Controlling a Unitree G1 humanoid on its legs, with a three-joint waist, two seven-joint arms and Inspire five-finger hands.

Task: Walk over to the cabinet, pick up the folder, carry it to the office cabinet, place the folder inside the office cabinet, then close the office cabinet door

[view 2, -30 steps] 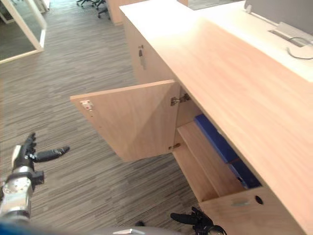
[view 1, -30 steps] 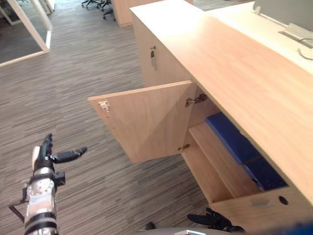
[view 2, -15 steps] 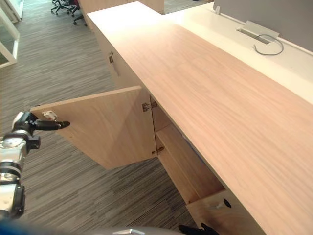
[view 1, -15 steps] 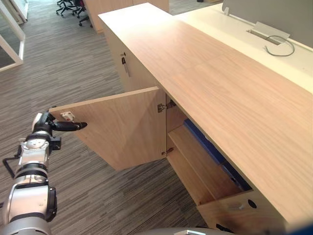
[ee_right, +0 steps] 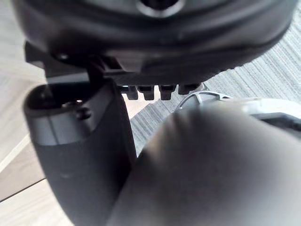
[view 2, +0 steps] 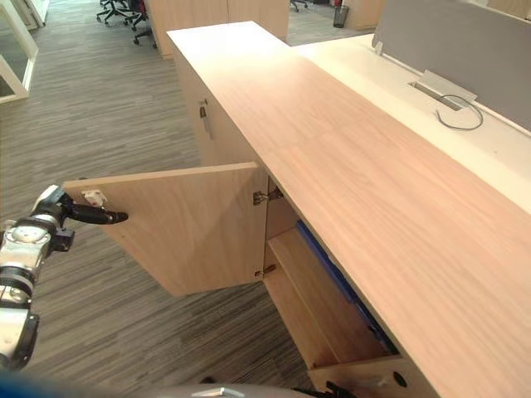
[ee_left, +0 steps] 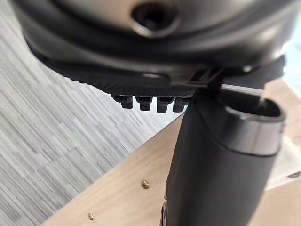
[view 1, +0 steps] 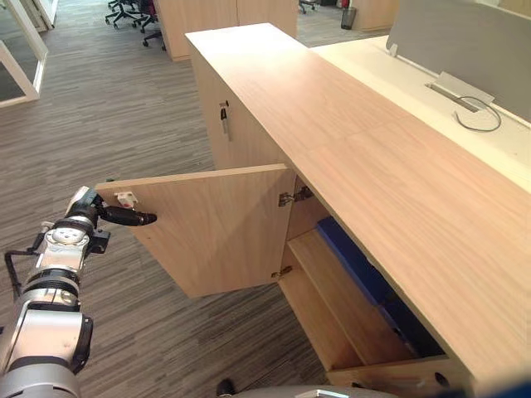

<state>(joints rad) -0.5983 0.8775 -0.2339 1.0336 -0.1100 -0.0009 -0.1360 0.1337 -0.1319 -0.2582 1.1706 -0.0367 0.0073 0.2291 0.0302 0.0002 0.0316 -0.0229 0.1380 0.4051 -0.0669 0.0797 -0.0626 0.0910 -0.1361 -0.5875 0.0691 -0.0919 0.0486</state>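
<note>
Folder point(view 1: 355, 259), blue, lies half hidden inside office cabinet point(view 1: 373, 178); left hand point(view 1: 93, 212) at door point(view 1: 216, 225) edge, grip unclear.

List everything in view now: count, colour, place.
Long light-wood office cabinet: one, pale wood, along the right.
Open cabinet door: one, pale wood, swung out over the carpet.
Flat blue folder: one, blue, on the shelf inside.
Small key: one, metal, in the closed door further along.
White desk: one, white, behind the cabinet.
Grey cable loop: one, on the desk.
Black office chairs: a few, far end.
Left hand: dark, open, at the door's free edge.
Right hand: dark, low beside the cabinet.
</note>
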